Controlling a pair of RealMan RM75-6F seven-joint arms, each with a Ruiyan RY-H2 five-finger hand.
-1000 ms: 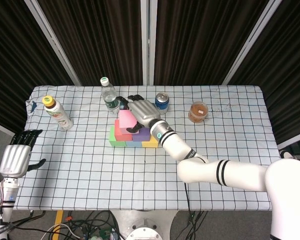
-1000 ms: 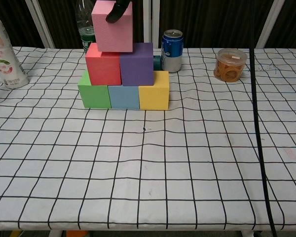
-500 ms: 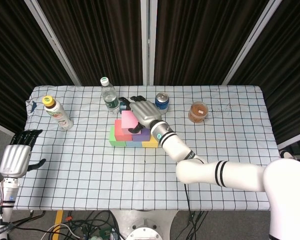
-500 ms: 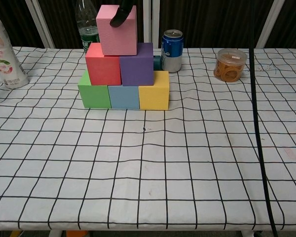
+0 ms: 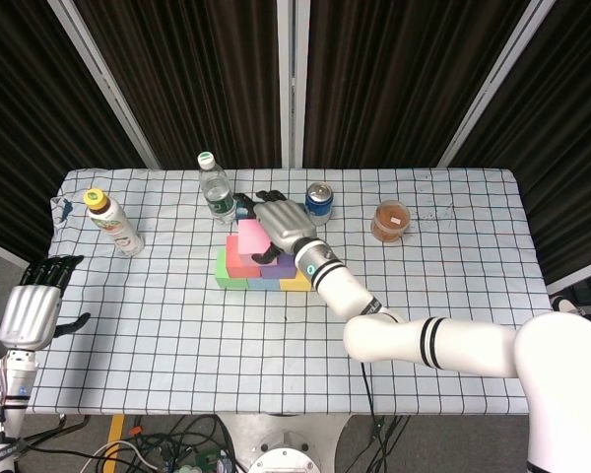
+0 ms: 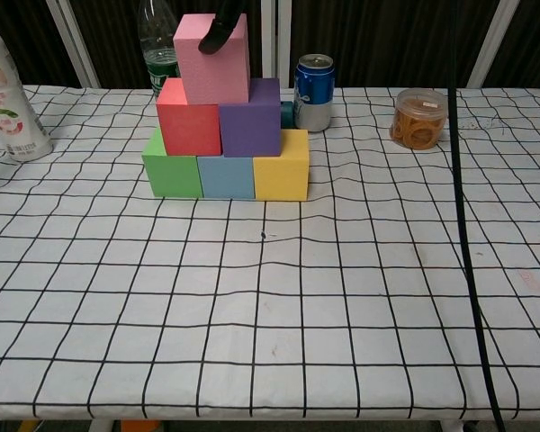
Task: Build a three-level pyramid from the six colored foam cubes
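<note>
Showing six foam cubes [image 6: 227, 126], two bottles [image 5: 112, 223], one soda can [image 6: 312, 93], one round tub [image 6: 420, 118], two hands [image 5: 281, 223].

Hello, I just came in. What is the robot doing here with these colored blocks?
The robot is finishing a foam cube pyramid. The right hand holds the pink cube on top of the red cube and purple cube. Below them, the green cube, blue cube and yellow cube form the bottom row. The left hand hangs open beside the table, holding nothing. The pink cube sits slightly tilted and is not yet released.
</note>
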